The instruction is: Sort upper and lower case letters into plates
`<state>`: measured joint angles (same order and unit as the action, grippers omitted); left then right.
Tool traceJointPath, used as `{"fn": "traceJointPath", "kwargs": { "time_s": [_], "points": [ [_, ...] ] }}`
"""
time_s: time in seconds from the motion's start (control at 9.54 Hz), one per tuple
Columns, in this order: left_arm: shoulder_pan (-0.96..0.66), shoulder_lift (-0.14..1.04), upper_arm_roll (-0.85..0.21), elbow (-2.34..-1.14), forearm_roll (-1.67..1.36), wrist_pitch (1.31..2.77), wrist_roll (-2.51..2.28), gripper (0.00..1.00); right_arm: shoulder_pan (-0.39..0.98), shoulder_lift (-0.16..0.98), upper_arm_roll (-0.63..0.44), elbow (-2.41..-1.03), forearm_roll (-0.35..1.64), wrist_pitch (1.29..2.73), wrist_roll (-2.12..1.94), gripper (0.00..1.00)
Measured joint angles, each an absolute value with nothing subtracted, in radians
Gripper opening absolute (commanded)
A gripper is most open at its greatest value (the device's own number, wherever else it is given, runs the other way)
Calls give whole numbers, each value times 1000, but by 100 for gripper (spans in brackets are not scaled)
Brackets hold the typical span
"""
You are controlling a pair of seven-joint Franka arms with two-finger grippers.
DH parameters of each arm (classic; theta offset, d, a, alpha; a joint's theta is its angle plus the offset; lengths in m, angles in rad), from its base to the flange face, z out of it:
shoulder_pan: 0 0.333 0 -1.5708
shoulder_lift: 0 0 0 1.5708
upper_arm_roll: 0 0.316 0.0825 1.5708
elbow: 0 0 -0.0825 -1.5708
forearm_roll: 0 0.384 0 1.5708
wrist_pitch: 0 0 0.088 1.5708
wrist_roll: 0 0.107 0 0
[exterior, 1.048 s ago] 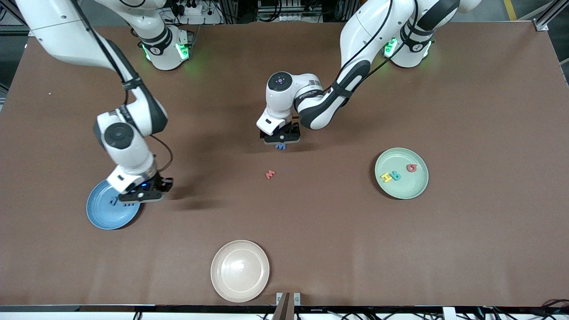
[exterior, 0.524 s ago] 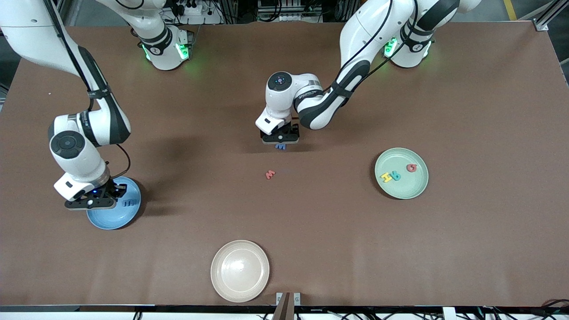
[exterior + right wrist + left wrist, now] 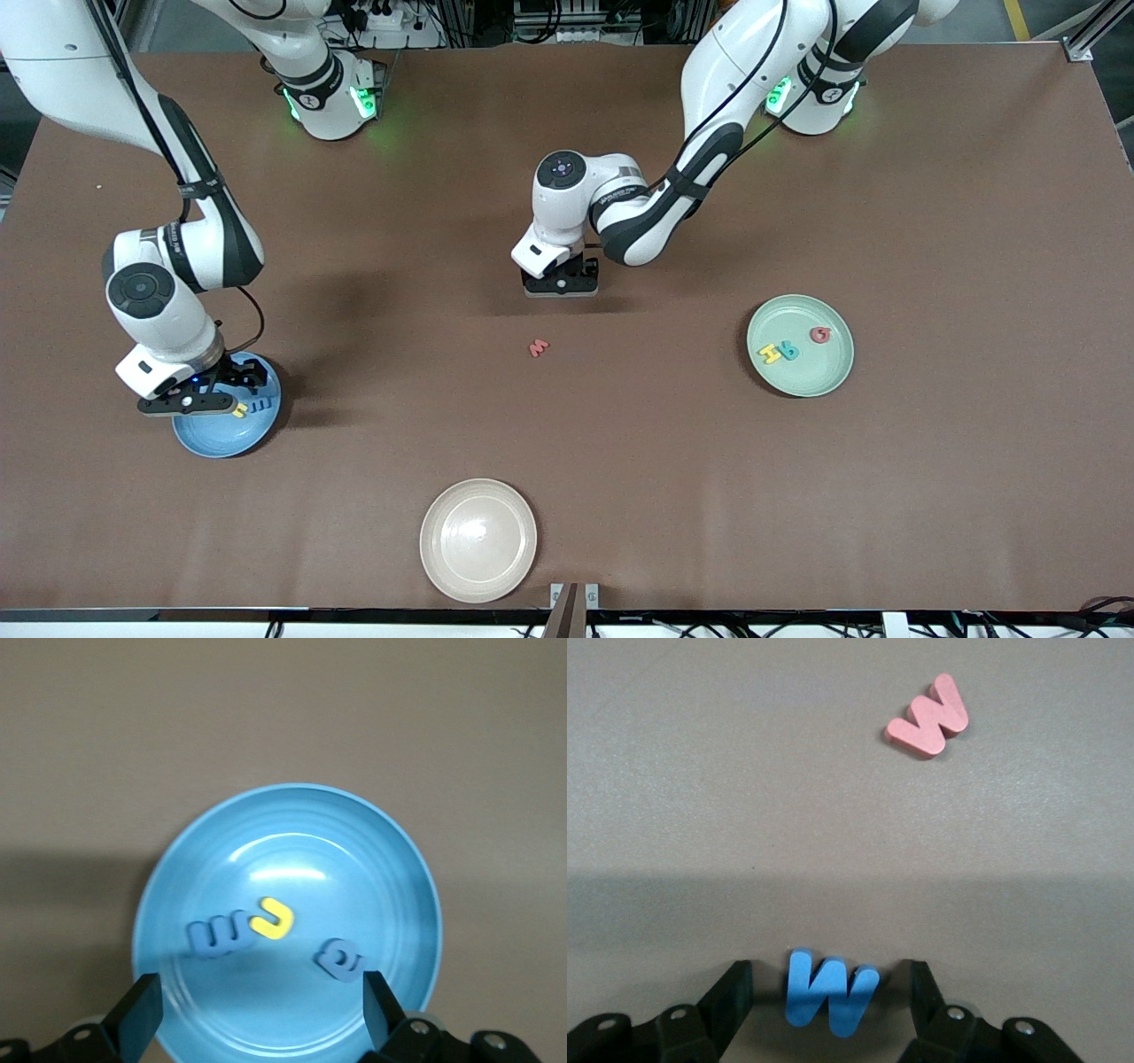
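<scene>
Letters were mostly sorted: three sat in the blue plate (image 3: 226, 434) under the right gripper (image 3: 257, 1014), fingers released; left gripper (image 3: 828, 997), fingers apart around a blue W (image 3: 830, 990); pink letter (image 3: 539, 348) loose on the bench; three in the green plate (image 3: 833, 372).

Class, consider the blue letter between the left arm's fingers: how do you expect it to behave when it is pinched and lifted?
The blue letter looks thick, matte and foam-like, so it is probably very light and may squash slightly. It lies flat, so it should not roll. The left end effector has fingers astride it, apart from it; an off-centre pinch might twist it.
</scene>
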<state>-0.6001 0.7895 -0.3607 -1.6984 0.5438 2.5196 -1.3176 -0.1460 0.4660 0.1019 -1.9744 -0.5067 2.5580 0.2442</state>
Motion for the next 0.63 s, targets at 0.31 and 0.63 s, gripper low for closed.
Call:
{"fn": "traceJointPath", "kwargs": {
  "time_s": [0.31, 0.63],
  "points": [
    [-601, 790, -359, -1697, 544, 2521, -1317, 43, -63, 466, 106, -1960, -308, 2530, 248, 100],
    [-601, 787, -361, -1695, 544, 2522, -1317, 24, -50, 466, 106, -1945, -294, 2512, 274, 100]
  ]
}}
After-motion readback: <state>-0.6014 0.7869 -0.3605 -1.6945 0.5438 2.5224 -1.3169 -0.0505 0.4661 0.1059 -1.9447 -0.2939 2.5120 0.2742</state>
